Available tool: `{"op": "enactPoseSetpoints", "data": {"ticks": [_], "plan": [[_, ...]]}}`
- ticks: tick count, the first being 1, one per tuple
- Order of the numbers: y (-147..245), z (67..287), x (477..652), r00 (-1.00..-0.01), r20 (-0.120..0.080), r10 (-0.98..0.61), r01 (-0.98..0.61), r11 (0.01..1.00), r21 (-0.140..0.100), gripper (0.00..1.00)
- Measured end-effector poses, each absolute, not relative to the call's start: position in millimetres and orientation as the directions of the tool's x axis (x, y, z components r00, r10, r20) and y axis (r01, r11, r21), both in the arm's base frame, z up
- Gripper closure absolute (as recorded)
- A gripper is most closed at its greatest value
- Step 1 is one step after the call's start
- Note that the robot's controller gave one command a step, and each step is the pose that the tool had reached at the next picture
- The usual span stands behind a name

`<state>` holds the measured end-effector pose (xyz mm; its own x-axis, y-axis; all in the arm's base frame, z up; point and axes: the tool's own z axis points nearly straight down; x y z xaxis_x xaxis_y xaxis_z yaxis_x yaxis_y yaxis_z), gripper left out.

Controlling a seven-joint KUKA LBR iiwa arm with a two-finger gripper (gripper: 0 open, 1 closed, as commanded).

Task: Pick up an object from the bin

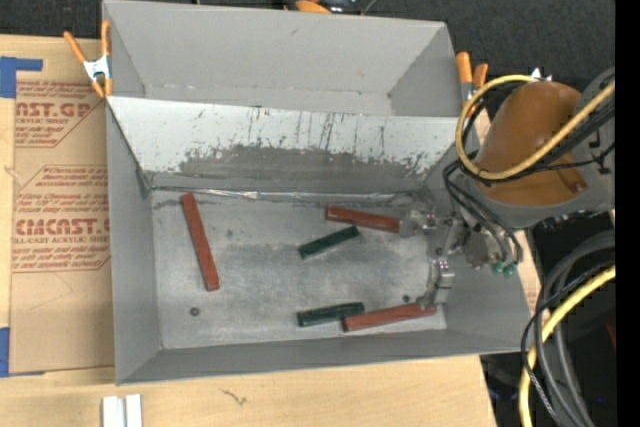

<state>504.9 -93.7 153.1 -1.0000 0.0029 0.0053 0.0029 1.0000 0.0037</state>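
Observation:
My gripper (431, 258) is low at the bin's right side, open, with nothing between its fingers. One fingertip (416, 224) is by the right end of a red bar (362, 218) lying near the back wall. The other fingertip (437, 292) stands just above the right end of a second red bar (390, 316) near the front wall. A dark green bar (328, 242) lies tilted on the floor to the left of the gripper. Another dark green bar (330, 315) lies end to end with the front red bar.
A longer red bar (199, 241) lies apart on the left of the bin floor, running front to back. The arm with its orange cover and cables hangs over the bin's right rim.

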Motion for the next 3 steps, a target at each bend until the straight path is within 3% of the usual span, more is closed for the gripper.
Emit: {"op": "enactPoseSetpoints", "data": {"ticks": [1,2,3], "plan": [[-74,69,482.8,-0.998,-0.012,-0.061,-0.061,0.998,0.0,0.0],[-74,70,480.1,-0.998,0.0,-0.061,-0.061,0.998,0.0,1.0],[-79,218,496.6,-0.998,-0.009,-0.057,-0.057,0.998,-0.002,1.0]]}}
